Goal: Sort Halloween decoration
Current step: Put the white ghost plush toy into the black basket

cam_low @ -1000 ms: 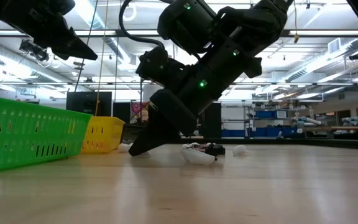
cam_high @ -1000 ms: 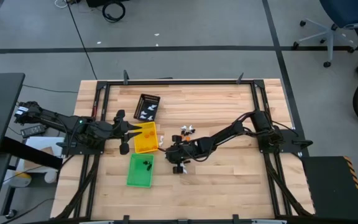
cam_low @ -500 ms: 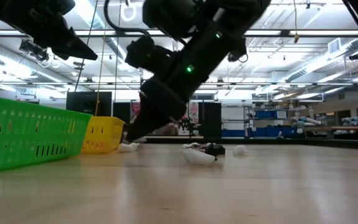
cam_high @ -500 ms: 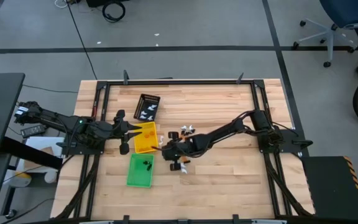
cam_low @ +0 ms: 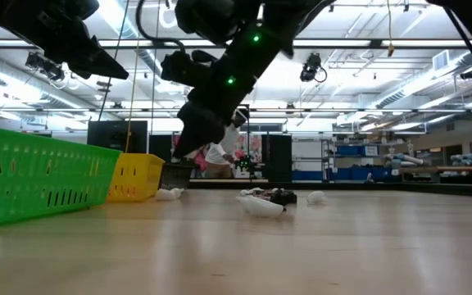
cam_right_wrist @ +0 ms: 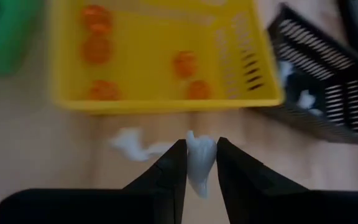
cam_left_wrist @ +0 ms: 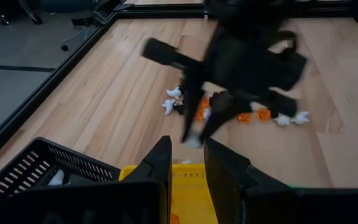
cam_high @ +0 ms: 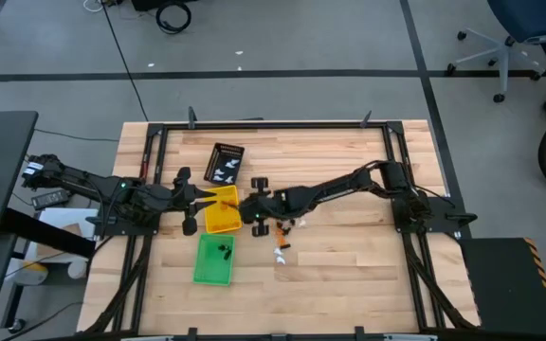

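The Halloween decoration is tiny white, orange and black trinkets. A loose cluster (cam_high: 286, 226) lies on the table right of the trays, and one white piece (cam_right_wrist: 132, 144) lies beside the yellow tray. Orange ones (cam_right_wrist: 98, 48) sit in the yellow tray (cam_high: 220, 220), white ones (cam_high: 221, 170) in the black tray (cam_high: 226, 152), and dark ones (cam_high: 223, 250) in the green tray (cam_high: 212, 270). My right gripper (cam_high: 247, 208) hovers by the yellow tray's right edge, shut on a white trinket (cam_right_wrist: 199, 155). My left gripper (cam_left_wrist: 186, 168) waits over the yellow tray, slightly open. My right gripper pinches a white trinket's upper part (cam_right_wrist: 199, 144) between its two fingers (cam_right_wrist: 174, 163). The trinket is lifted clear of the table, and its lower end shows below the fingertips.
The three trays stand close together left of centre, black farthest, green nearest. A black metal frame (cam_high: 273, 124) runs round the tabletop. Bare wood (cam_high: 349, 275) stretches to the right and near side of the trinket cluster. Someone is in the room beyond the table (cam_low: 216, 156).
My right gripper has risen from the table just right of the yellow tray's near end and moved toward the table's far edge, along the yellow tray's right side, carrying a white trinket lifted clear. The left arm has kept still.
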Robot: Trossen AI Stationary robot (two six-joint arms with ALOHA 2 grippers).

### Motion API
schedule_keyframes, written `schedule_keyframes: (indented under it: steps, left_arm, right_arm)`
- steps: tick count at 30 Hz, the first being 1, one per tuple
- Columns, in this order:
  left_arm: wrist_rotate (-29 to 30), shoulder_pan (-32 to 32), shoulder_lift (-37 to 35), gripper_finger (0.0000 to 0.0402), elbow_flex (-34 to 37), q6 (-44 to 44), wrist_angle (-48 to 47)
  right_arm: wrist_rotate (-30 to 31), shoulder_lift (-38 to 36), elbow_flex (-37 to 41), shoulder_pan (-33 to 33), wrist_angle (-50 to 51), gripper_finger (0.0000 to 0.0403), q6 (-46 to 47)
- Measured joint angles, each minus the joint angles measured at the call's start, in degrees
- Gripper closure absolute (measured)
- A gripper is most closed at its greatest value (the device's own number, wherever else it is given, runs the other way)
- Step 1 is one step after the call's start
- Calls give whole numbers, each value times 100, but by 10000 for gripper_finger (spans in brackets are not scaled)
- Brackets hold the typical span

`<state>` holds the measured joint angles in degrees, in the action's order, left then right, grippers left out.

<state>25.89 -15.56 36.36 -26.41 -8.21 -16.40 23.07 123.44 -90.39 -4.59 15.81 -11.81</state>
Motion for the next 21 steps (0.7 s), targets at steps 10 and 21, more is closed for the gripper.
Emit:
schedule_keyframes:
  steps: [10, 21]
  left_arm:
    - [23, -1, 0, 333, 0, 8, 2]
    - [140, 1, 1, 333, 0, 136, 17]
  right_arm:
    - [-558, 19, 0, 792, -1693, 313, -426]
    - [-1406, 500, -24, 1367, -3793, 312, 203]
